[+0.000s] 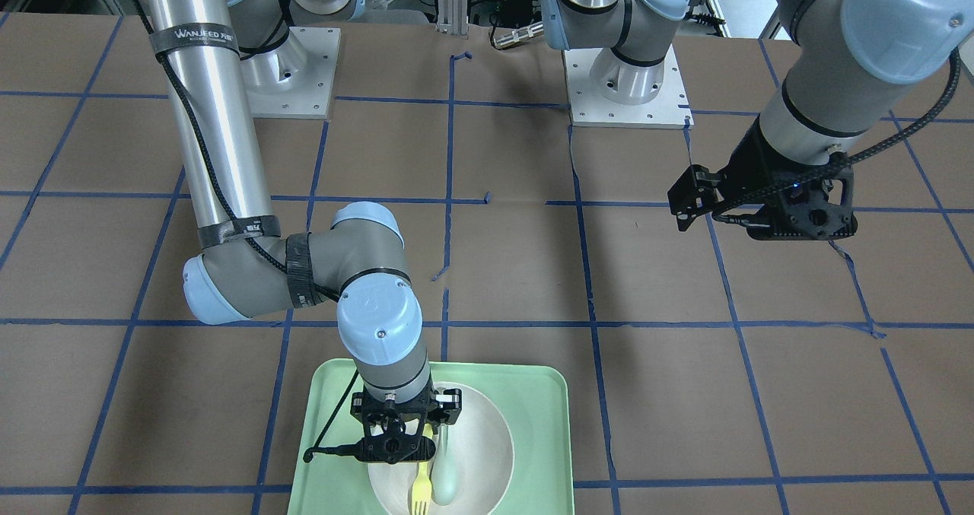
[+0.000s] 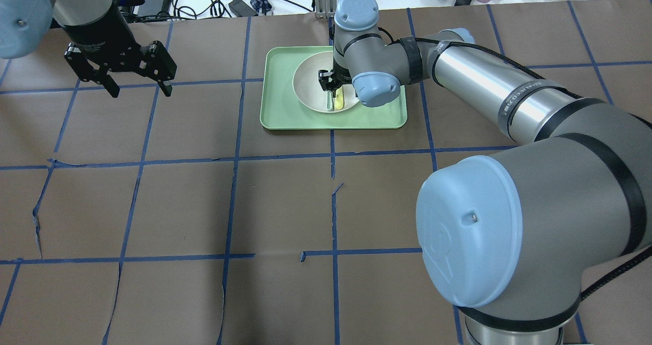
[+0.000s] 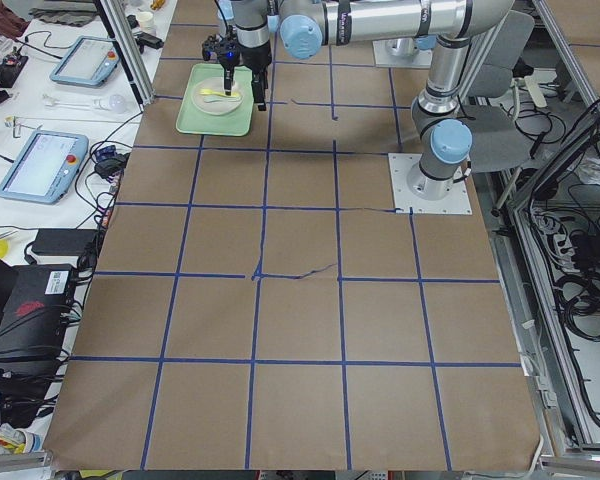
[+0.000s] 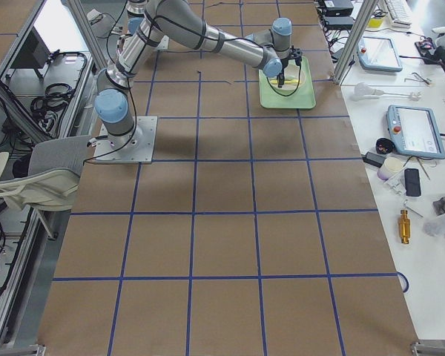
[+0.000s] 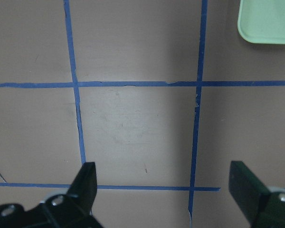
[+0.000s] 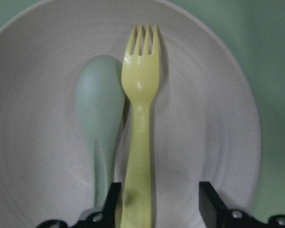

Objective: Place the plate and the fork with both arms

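Observation:
The off-white plate (image 6: 218, 118) lies in the pale green tray (image 1: 540, 424) at the table's far side. The yellow fork (image 6: 140, 109) lies in the plate, beside a pale grey-green spoon (image 6: 99, 109). My right gripper (image 6: 156, 204) is low over the plate, open, with its fingers on either side of the fork's handle; one finger is over the spoon's handle. It also shows in the overhead view (image 2: 331, 86) above the plate (image 2: 308, 80). My left gripper (image 2: 140, 87) is open and empty, well above bare table to the tray's left.
The table is covered in brown paper with a blue tape grid (image 2: 234, 156). The tray's corner (image 5: 268, 21) shows at the top right of the left wrist view. The arm bases (image 1: 628, 81) stand at the robot's side. Cables and devices lie beyond the far edge.

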Controlling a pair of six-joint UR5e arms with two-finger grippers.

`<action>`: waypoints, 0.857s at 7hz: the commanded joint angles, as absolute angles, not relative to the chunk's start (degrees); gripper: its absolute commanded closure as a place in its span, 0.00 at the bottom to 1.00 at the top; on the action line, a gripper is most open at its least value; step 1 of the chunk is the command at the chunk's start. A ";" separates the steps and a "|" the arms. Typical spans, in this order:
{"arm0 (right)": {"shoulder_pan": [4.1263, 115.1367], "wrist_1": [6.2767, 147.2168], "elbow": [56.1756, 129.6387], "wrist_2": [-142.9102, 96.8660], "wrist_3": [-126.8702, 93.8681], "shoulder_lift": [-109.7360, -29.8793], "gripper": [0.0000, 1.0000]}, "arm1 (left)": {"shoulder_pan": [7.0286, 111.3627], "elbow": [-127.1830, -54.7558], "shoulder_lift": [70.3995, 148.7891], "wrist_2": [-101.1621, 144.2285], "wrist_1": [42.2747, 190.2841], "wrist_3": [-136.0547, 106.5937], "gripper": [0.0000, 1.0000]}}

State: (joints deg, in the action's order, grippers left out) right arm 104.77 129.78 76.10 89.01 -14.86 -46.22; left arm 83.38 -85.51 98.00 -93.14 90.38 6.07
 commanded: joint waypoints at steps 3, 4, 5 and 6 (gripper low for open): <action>104.94 129.81 76.11 89.47 -15.21 -45.79 0.39 | 83.41 -86.75 97.82 -93.34 90.35 6.24 0.00; 105.03 129.81 76.03 89.47 -15.21 -45.70 0.40 | 83.41 -86.75 97.82 -93.25 90.35 6.15 0.00; 105.03 129.81 76.03 89.47 -15.21 -45.70 0.43 | 83.41 -86.66 97.82 -93.25 90.18 6.76 0.00; 105.03 129.81 76.11 89.56 -15.21 -45.70 0.43 | 83.41 -86.83 97.91 -93.25 90.18 10.51 0.00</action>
State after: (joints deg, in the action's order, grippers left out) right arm 105.01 129.81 76.05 89.48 -15.20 -45.73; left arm 83.41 -86.72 97.84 -93.26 90.23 7.39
